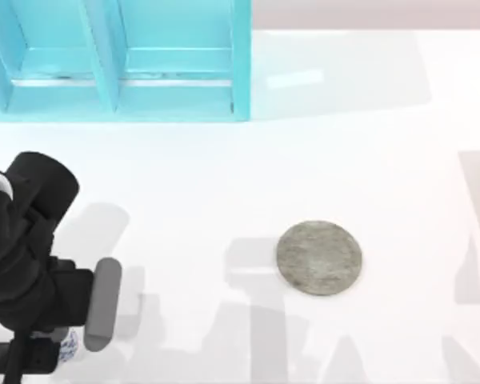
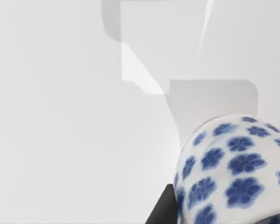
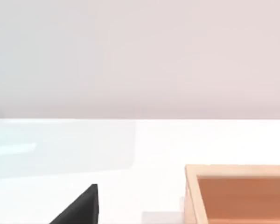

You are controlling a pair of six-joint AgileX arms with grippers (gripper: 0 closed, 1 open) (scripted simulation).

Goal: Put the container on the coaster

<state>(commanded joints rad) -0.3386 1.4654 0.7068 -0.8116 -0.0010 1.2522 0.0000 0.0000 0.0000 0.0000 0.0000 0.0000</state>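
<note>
A: Where is the left gripper (image 1: 44, 352) right now?

B: Low in the lower left corner of the top view, under the dark arm. A sliver of the cup (image 1: 68, 346) peeks out just beside it. In the left wrist view the cup (image 2: 233, 172) looms close at the lower right of the frame, with a dark finger edge (image 2: 161, 210) touching its side.

A: So it has the cup clenched?

B: I judge it is closing around it or already gripping; the pictures don't settle whether the fingers are tight, so I cannot tell.

A: And the coaster?

B: The coaster (image 1: 319, 258) lies flat right of centre in the top view, well apart from the cup, with bare white table (image 1: 192, 184) between them.

A: How should the step go?

B: Make the grip firm and level first, lift straight up so the cup stays upright, then carry it across to the right, centre it over the disc and lower it gently before letting go.

A: The right arm?

B: Parked off to the right; its wrist view shows a wooden box (image 3: 238, 193) and a dark finger tip (image 3: 79, 207).
</note>
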